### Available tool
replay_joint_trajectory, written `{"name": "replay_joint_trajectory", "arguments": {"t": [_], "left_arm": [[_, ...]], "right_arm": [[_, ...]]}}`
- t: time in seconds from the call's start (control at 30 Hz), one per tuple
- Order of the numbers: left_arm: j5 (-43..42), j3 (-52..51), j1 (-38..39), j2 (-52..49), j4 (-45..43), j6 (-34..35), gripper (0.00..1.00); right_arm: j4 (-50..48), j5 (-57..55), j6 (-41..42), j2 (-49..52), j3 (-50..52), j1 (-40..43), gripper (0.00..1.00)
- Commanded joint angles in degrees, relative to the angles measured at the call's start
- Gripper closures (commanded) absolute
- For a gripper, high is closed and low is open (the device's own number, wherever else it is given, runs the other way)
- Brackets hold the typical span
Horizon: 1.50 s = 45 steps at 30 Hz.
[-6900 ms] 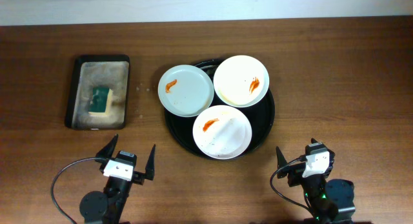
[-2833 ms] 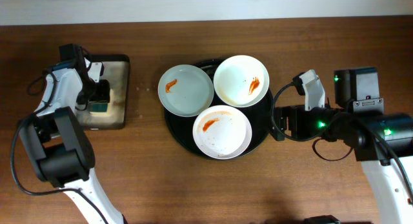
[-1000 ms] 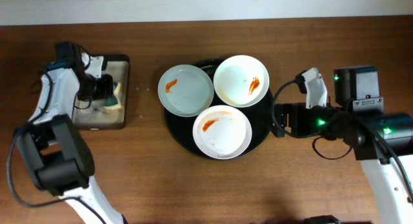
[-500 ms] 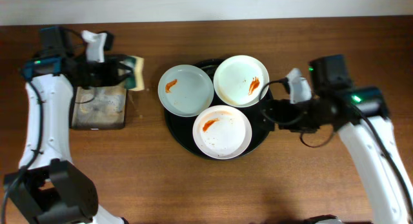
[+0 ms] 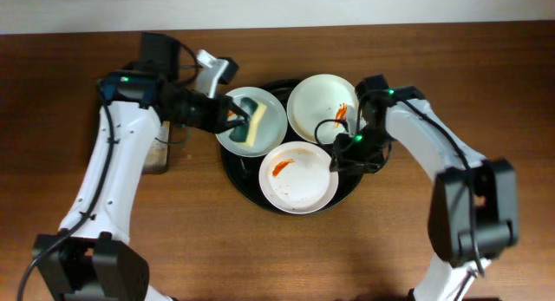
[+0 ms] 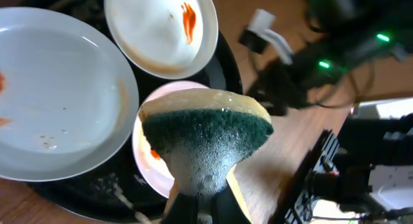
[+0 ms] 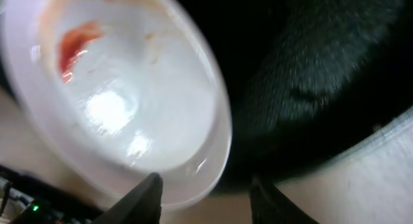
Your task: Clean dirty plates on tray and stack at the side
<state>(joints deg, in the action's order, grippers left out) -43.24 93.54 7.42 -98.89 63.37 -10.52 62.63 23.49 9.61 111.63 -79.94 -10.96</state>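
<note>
Three white plates with orange-red smears lie on the round black tray (image 5: 359, 173): a left plate (image 5: 270, 117), a back right plate (image 5: 316, 106) and a front plate (image 5: 299, 178). My left gripper (image 5: 232, 117) is shut on a green-yellow sponge (image 5: 250, 124) and holds it over the left plate. In the left wrist view the foamy sponge (image 6: 206, 137) fills the centre above the gripper (image 6: 200, 212). My right gripper (image 5: 340, 153) is at the front plate's right edge. In the right wrist view its fingers (image 7: 148, 197) straddle that plate's rim (image 7: 216, 146), still apart.
The smaller rectangular black tray (image 5: 161, 155) is mostly hidden under my left arm at the left. Brown wooden tabletop (image 5: 380, 272) surrounds the round tray. The right arm's elbow (image 5: 473, 206) stands to the right of the tray.
My left arm carried the sponge from the rectangular tray to above the left plate. My right arm swung in to the front plate's rim and its jaws narrowed.
</note>
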Motion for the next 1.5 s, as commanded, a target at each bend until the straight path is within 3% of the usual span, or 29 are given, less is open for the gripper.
{"name": "replay_joint_trajectory", "arguments": {"t": [0.0, 0.23, 0.47, 0.6, 0.83, 1.13, 1.47], "left_arm": [[3.54, 0.59, 3.26, 1.38, 0.55, -0.92, 1.00], [12.70, -3.82, 9.07, 1.36, -1.70, 1.70, 1.00], [14.10, -13.25, 12.83, 1.36, -12.50, 7.91, 1.00], [14.36, -16.28, 16.50, 1.36, -15.15, 8.02, 1.00], [18.51, -17.66, 18.84, 1.36, -16.65, 9.94, 1.00], [19.12, -17.70, 18.84, 1.33, -16.68, 9.90, 1.00], [20.59, -17.75, 18.84, 1.25, -16.85, 9.92, 1.00]], "right_arm": [[-1.68, 5.81, -6.75, 4.98, 0.28, 2.54, 0.57], [-2.75, 26.34, -18.91, 12.46, 0.98, 8.39, 0.59], [-9.25, 32.11, -19.87, 12.74, 8.28, 8.70, 0.59], [-9.51, 32.30, -19.85, 12.72, 9.18, 8.74, 0.67], [-9.70, 31.71, -18.34, 12.70, 9.16, 8.81, 0.70], [-11.65, 28.98, -13.35, 11.37, 9.16, 8.79, 0.96], [-11.78, 20.17, -11.80, 6.14, 9.11, 8.79, 0.96]]}}
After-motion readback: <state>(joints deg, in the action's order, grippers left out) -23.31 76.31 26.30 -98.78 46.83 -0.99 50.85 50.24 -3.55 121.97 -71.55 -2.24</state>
